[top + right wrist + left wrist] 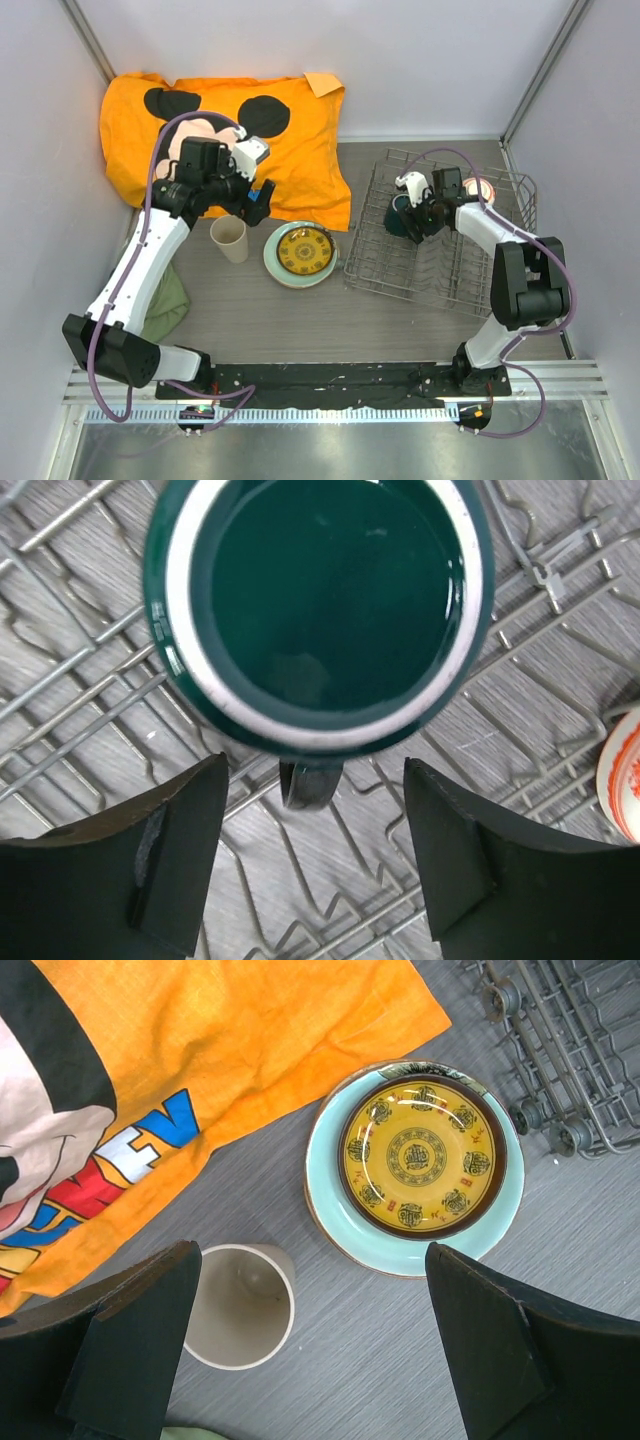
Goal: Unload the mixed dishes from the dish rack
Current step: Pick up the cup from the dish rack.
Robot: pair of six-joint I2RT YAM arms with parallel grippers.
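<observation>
The grey wire dish rack [450,265] stands at the right. A dark teal mug [399,216] stands upside down in it; the small red-orange bowl [478,188] sits at its far side. My right gripper [420,222] hovers over the mug, open and empty. In the right wrist view its fingers straddle the mug's handle [310,780], apart from it, below the mug [320,600]. The beige cup [230,238] and the pale-green plate [300,253] sit on the table. A patterned plate rim [425,1068] shows under the green plate [415,1165]. My left gripper [258,198] is open and empty above the cup [240,1305].
An orange cartoon cushion [230,130] lies at the back left, close behind my left gripper. A green cloth [165,300] lies under the left arm. White walls close in both sides. The rack's corner [570,1050] shows in the left wrist view, the bowl's edge [625,780] in the right.
</observation>
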